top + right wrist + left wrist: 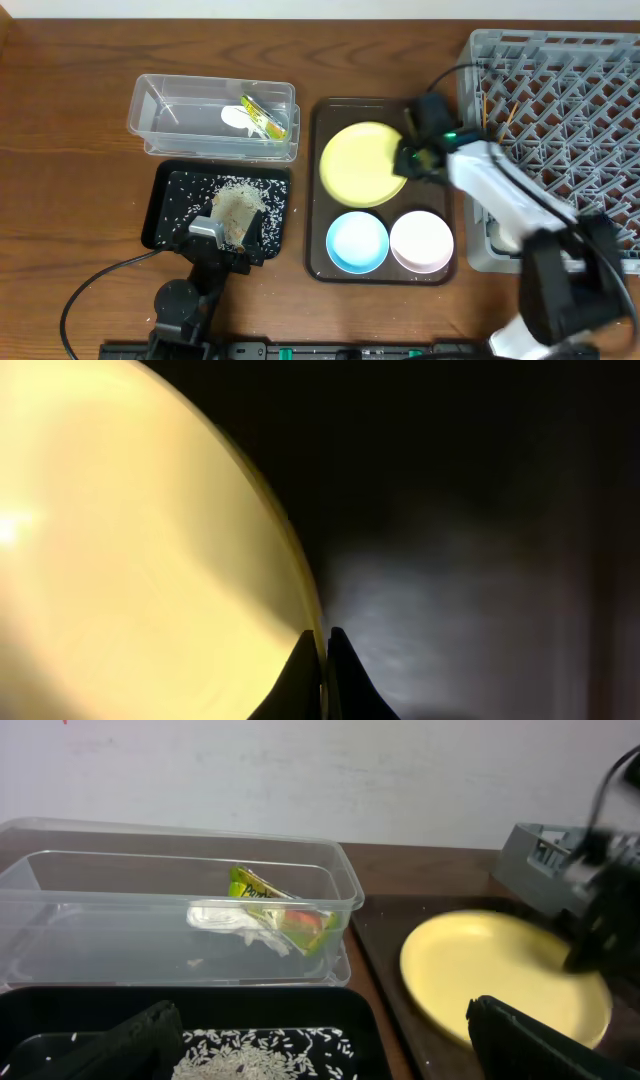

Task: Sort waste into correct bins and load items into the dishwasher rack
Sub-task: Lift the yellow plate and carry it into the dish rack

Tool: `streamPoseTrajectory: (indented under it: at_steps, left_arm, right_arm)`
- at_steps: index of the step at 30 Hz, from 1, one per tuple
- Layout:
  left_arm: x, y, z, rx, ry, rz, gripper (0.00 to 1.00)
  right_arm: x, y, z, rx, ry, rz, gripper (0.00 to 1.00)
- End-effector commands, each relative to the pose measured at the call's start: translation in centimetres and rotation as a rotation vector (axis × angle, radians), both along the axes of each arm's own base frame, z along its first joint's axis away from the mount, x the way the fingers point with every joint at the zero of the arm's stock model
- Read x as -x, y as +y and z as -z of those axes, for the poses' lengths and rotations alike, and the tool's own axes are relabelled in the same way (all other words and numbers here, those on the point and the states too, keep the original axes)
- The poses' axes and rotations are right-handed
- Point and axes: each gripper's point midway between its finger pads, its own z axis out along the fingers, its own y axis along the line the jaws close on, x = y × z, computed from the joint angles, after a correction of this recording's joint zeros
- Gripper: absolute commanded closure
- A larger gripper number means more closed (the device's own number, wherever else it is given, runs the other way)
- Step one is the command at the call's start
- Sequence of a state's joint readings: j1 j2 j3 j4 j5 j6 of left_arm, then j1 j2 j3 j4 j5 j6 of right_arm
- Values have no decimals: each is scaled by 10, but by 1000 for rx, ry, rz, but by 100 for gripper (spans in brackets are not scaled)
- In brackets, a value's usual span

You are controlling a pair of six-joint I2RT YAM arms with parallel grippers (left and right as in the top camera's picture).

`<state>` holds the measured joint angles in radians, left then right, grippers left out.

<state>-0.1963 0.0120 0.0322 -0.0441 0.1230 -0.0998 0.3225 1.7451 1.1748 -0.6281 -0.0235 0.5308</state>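
The pale yellow plate [362, 162] lies on the dark brown tray [318, 190]. My right gripper [408, 158] is shut on the plate's right rim; the right wrist view shows the fingertips [322, 645] pinching the rim [150, 550]. The light blue bowl [357, 241] and the pinkish-white bowl [421, 241] sit on the same tray. The snack wrapper [263, 118] and white paper [236, 119] lie in the clear tub [160, 100]. Rice grains [240, 185] lie in the black tray [160, 215]. My left gripper [225, 240] is open over the black tray [300, 1065]. Chopsticks [487, 108] stand in the grey rack [560, 90].
In the left wrist view the clear tub [340, 880], the wrapper [280, 910] and the plate [490, 975] show ahead. A brownish patch [235, 208] sits among the rice. Black cables run along the table's front edge [90, 300].
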Motion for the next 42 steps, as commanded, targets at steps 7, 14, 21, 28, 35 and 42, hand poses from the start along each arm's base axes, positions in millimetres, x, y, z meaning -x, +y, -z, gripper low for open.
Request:
streamPoseTrajectory:
  at_steps: [7,14,21,28,35,42]
  left_arm:
    - [-1,2,15,-20,30,-8,7]
    - [-1,2,15,-20,30,-8,7]
    - [-1,2,15,-20,30,-8,7]
    - [-1,2,15,-20,30,-8,7]
    - [-1,2,15,-20,30,-8,7]
    - [-1,2,15,-20,30,-8,7]
  right_arm:
    - [18,-117,-195,378,-524,127,99]
    - [86,-209,-245,839,-513,461,99]
    - [95,-233,-248,936,-477,566,99]
    - [91,-241,-240,966,-434,579,99]
    - [94,-248,-248,1002,-453,628,99]
    - [93,-261,-250,999,-460,693,99]
